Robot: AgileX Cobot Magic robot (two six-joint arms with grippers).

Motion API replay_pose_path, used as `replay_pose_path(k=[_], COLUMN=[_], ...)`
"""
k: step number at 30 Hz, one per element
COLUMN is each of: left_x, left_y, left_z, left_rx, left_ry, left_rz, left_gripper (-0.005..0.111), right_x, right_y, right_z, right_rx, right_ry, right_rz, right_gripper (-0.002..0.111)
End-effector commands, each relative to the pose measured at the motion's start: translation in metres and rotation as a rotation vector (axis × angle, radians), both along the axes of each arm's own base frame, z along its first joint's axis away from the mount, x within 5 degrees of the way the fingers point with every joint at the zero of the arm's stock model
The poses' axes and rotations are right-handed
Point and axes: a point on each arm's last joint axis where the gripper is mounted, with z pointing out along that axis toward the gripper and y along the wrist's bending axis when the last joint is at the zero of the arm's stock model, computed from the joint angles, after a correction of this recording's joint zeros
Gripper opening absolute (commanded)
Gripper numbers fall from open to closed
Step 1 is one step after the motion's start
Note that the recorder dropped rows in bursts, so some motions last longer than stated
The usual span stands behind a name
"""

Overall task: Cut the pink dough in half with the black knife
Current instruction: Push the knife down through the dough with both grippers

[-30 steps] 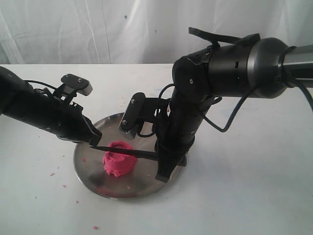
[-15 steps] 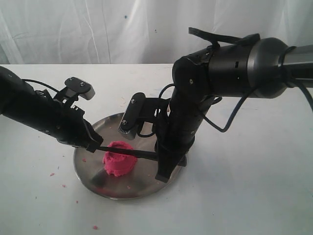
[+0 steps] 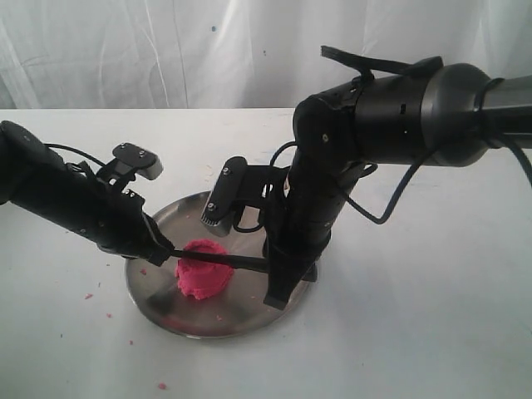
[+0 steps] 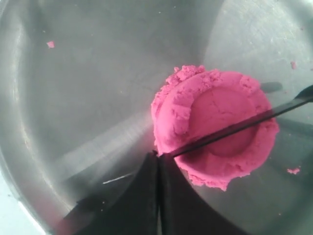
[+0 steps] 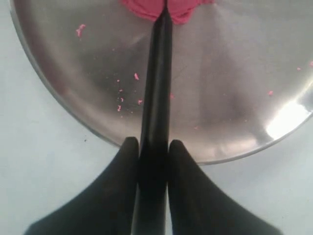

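The pink dough is one round mound in the middle of the steel plate. The black knife lies level across the mound's top, its edge pressed slightly into it. My right gripper is shut on the knife's handle at the plate's right rim. My left gripper is shut, with its fingertips pinching the blade's tip just left of the dough. Only the dough's near edge shows in the right wrist view.
Tiny pink crumbs lie on the white table and on the plate. A white curtain hangs behind. The right arm's bulky black links and cable loom over the plate's right side.
My left arm has dropped lower and slid in toward the plate, so its shut fingertips now meet the knife's tip. The right arm, knife and dough have hardly moved.
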Motion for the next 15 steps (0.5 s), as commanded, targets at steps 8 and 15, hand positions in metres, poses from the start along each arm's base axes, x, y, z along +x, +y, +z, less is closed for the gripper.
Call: replay_pose_path(k=[8, 15], left_x=[0.001, 0.001], left_y=[-0.001, -0.001], left_z=[-0.011, -0.015], left_rx=[-0.013, -0.004], left_ry=[0.045, 0.045], left_rz=[0.003, -0.008], left_gripper=[0.000, 0.000], right_x=[0.004, 0.004], right_y=[0.004, 0.005], right_z=[-0.020, -0.025], right_rx=[-0.013, -0.019], right_ry=[0.044, 0.054], right_rz=[-0.005, -0.006], right_gripper=[0.000, 0.000])
